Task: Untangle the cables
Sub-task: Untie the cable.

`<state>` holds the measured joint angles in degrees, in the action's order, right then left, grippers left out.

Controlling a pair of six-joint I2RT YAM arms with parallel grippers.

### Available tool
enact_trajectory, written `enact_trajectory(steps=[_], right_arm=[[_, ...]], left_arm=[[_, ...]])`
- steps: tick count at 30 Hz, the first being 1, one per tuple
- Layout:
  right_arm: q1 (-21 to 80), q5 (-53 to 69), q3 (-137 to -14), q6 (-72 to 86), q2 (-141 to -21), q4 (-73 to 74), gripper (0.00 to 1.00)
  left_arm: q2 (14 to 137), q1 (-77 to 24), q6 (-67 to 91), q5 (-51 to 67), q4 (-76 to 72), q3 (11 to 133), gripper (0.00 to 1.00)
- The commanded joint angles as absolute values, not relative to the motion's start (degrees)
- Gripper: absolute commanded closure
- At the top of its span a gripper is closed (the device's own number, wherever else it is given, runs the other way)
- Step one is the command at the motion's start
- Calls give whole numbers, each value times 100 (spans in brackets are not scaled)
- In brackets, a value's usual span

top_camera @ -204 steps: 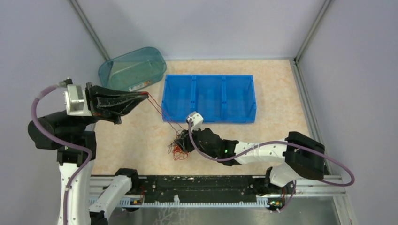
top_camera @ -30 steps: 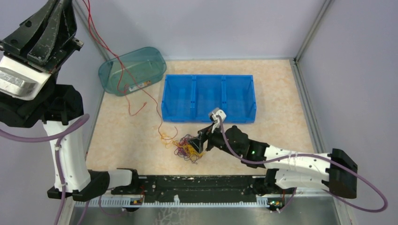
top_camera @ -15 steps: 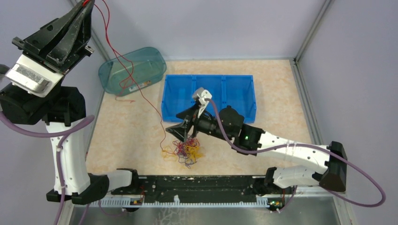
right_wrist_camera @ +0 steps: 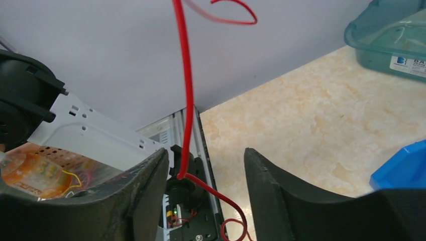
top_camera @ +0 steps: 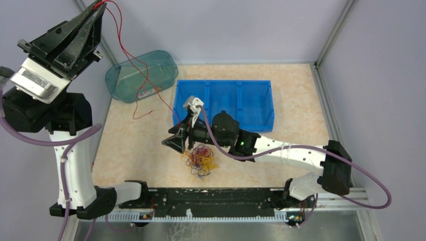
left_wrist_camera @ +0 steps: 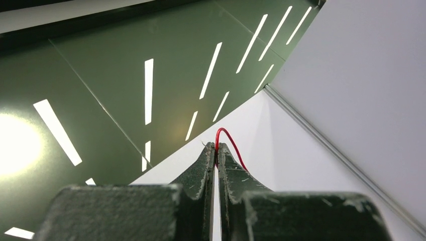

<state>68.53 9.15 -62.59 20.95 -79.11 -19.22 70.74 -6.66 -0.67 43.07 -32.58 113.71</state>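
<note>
My left gripper (top_camera: pixel 98 6) is raised high at the top left and shut on a thin red cable (top_camera: pixel 131 63). In the left wrist view that cable (left_wrist_camera: pixel 229 143) loops out of the pressed-together tips (left_wrist_camera: pixel 217 148). It hangs down past the teal bin toward the table. A tangle of red, purple and yellow-orange cables (top_camera: pixel 201 158) lies near the front middle. My right gripper (top_camera: pixel 172 143) hovers just left of and above the tangle, open. In the right wrist view the red cable (right_wrist_camera: pixel 186 100) runs down between its spread fingers (right_wrist_camera: pixel 206 163), touching neither.
A teal plastic bin (top_camera: pixel 143 75) lies at the back left. A blue three-compartment tray (top_camera: pixel 223 104) stands behind the right arm. The black rail (top_camera: pixel 211 197) with the arm bases runs along the front edge. Grey walls close in the left, back and right.
The left gripper has lifted the red cable still higher over several seconds. In the last second the right gripper rose off the tangle and moved left around the hanging red cable.
</note>
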Motion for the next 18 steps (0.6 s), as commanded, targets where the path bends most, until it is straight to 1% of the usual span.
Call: enact_trajectory(steps=[1,9,14,18], right_arm=[[6892,957,-6350,2252,-7999,-2408,45],[6895,540,-5797,2500,-8511,-2771,56],[6856,578,-5642,2716,-9064,-2835,58],[6847,447,-5243,2862,-9320,-3006,59]], left_arm=[[7044,-670,3,4346,-3366,11371,92],[7270,-671,-365,3852,-3881,11766,93],[7405,-669,-540,3823,-3878,12106,93],[7507,-668,-738,3748,-3918,12361,94]])
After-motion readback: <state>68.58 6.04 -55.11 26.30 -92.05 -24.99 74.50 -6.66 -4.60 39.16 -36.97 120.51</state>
